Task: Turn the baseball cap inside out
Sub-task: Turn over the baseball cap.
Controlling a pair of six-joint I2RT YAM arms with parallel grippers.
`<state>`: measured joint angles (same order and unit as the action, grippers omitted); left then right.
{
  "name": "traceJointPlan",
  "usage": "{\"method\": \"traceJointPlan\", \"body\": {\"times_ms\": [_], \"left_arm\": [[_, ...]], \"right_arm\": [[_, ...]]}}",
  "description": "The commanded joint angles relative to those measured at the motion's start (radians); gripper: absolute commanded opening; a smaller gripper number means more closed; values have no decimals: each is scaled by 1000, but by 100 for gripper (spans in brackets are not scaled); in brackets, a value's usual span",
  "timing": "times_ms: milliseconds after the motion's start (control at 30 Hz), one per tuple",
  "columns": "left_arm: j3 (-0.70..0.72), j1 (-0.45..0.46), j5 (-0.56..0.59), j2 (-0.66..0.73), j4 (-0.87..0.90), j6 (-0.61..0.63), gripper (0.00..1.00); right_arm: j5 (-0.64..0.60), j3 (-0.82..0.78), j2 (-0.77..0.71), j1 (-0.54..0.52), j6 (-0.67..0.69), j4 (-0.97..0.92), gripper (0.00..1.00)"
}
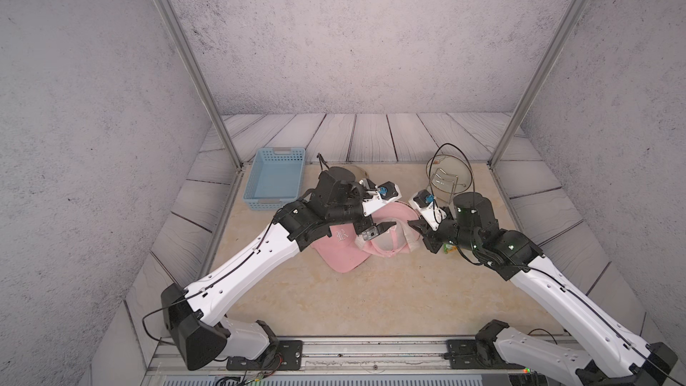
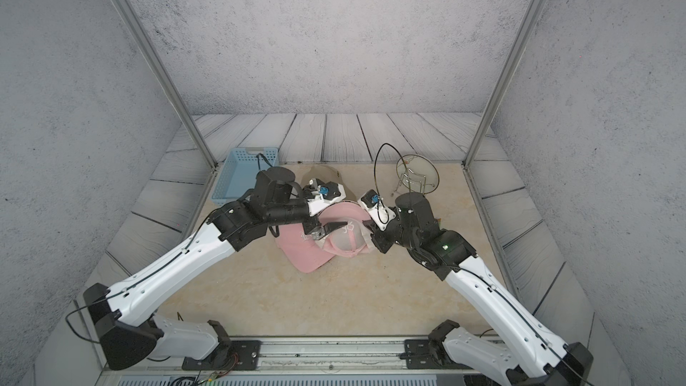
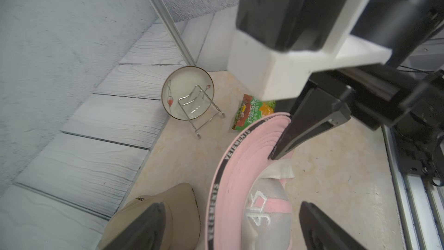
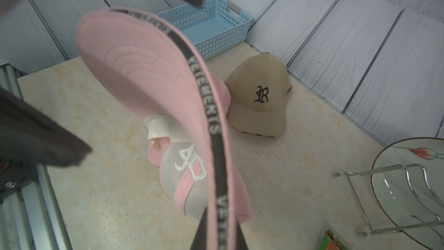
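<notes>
Mid-inversion: pink fabric baseball cap [image 1: 343, 258] lies mid beige table [image 1: 334, 310], its brim pinched by the closed right gripper [image 1: 414, 224]; the left gripper [image 3: 231, 203] hangs open over the seemingly half-everted crown, so next regrasp the lining and pull it through.

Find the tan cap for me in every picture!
In a top view: the tan cap peeks out behind the left arm, near the blue basket.
In a top view: same spot, more of it showing.
Left wrist: it sits beside the pink cap, cut off by the picture's edge.
Right wrist: whole, just past the pink cap, near the blue basket.
Shared landmark: the propped-up round plate.
</notes>
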<state>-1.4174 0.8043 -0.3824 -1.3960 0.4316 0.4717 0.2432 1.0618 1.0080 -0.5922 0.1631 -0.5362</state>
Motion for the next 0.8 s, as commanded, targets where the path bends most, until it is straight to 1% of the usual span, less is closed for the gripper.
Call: {"method": "traceJointPlan", "body": {"times_ms": [0,33,67,100,167,200,233,267,300,333,367,467,567,767], "left_arm": [[-44,-5,-114,-41,38,59,71],[-50,-5,-121,-54,42,58,65],[-56,-5,-125,-63,46,58,55],[-58,-6,-124,-68,46,55,42],[-65,-11,-116,-67,44,45,20],[-70,-16,-109,-64,42,33,9],[-77,-23,-100,-60,41,15,1],[-83,-35,-97,-54,40,-1,0],[-90,-48,-100,-46,37,-24,0],[-95,-68,-112,-38,32,-49,0],[-101,-98,-153,-25,28,-80,0],[-95,-160,-263,15,-5,-153,0],[-82,-185,-317,54,-26,-172,0],[-94,-204,-401,87,-13,-181,0]], "right_arm": [[91,37,-37,2,-21,-8,0],[97,36,-38,2,-22,-7,0],[102,35,-40,3,-23,-6,0],[110,34,-40,4,-23,-5,0],[128,25,-39,10,-32,2,0],[140,18,-36,16,-38,9,0],[155,8,-34,24,-43,18,0],[171,-3,-35,32,-51,29,0],[192,-18,-34,41,-57,45,3],[208,-35,-37,50,-65,63,8],[218,-59,-39,60,-73,94,16],[243,-120,-47,76,-84,162,30],[295,-172,-45,95,-89,227,34],[374,-224,-26,116,-75,301,36]]}}
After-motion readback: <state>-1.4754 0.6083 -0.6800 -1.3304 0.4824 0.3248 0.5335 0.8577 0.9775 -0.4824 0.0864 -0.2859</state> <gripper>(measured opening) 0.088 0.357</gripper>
